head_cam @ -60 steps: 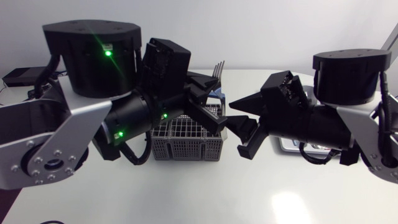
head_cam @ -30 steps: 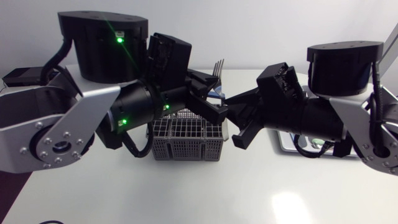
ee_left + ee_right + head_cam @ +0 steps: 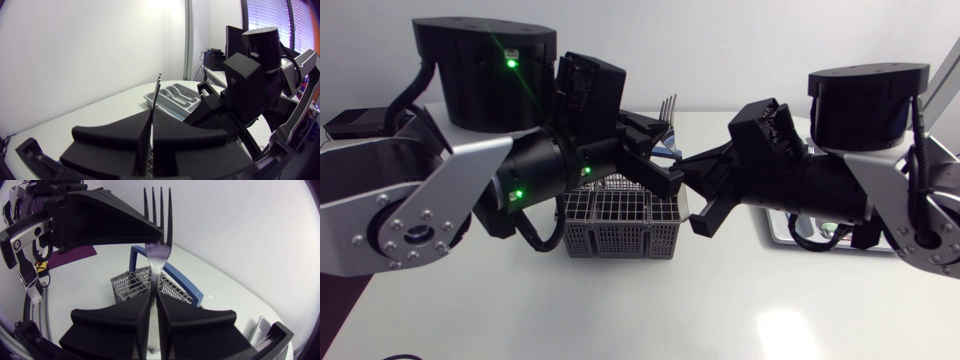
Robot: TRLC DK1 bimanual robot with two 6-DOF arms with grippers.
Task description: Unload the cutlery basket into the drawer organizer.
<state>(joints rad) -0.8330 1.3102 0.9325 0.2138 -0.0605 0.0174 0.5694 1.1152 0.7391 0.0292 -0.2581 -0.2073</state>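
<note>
Between the shut fingers of our left gripper [image 3: 151,137] and right gripper [image 3: 154,307] stands one fork [image 3: 159,240], lifted from the cutlery basket [image 3: 127,286] below them, not yet in the drawer organizer [image 3: 175,98] ahead.

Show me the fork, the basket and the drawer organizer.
fork [image 3: 159,250]: right wrist view, base of the tines.
basket [image 3: 620,238]: head view, front mesh wall.
drawer organizer [image 3: 180,96]: left wrist view, an inner divider.

Grey basket [image 3: 617,225], blue handle [image 3: 133,260], silver fork [image 3: 157,255]
</note>
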